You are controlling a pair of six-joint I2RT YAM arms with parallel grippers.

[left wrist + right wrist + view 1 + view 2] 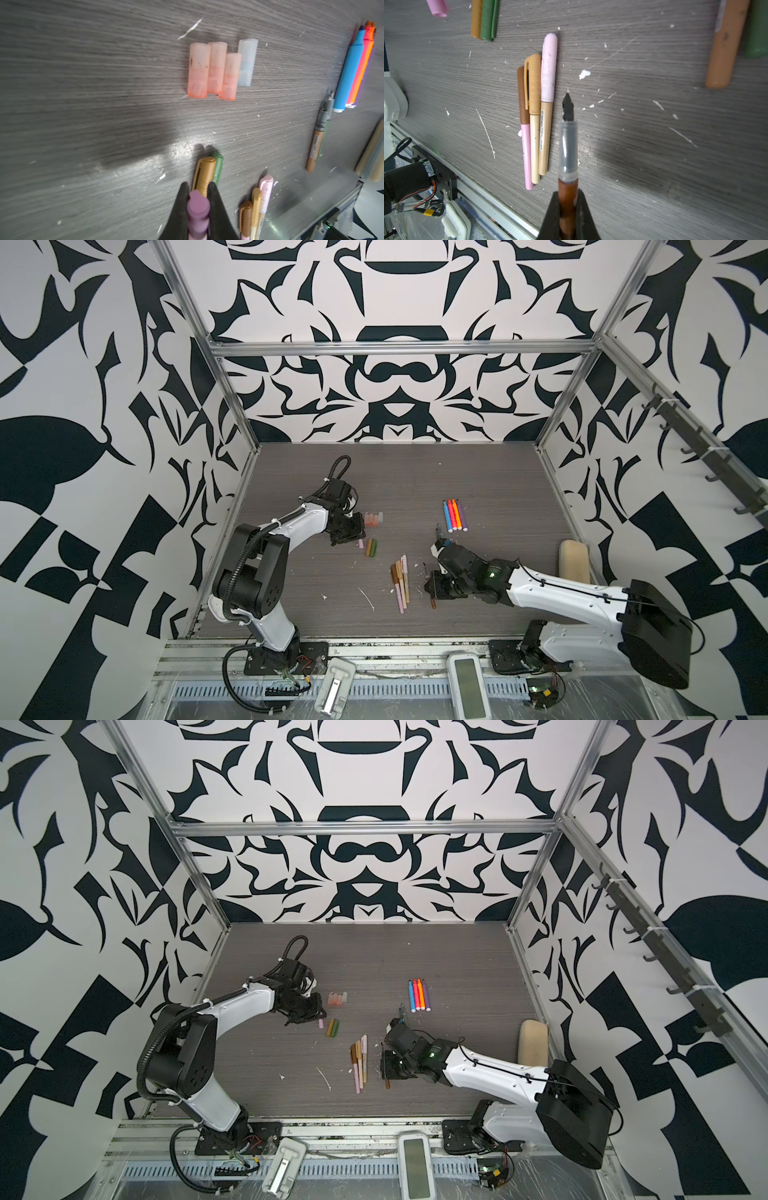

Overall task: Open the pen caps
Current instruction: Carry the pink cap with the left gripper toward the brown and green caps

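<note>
Grey table (498, 481), pens (455, 515), loose caps (372, 519)

White flecks (366, 598) litter the grey table (478, 472), a beige pad (574, 560) at its right edge.

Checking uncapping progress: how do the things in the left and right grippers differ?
The left gripper holds a pink cap, short and stubby; the right gripper holds a brown pen, long and slim. The pink cap is opaque throughout; the brown pen shows a clear section and bare dark nib. Both are clamped between shut jaws.
</note>
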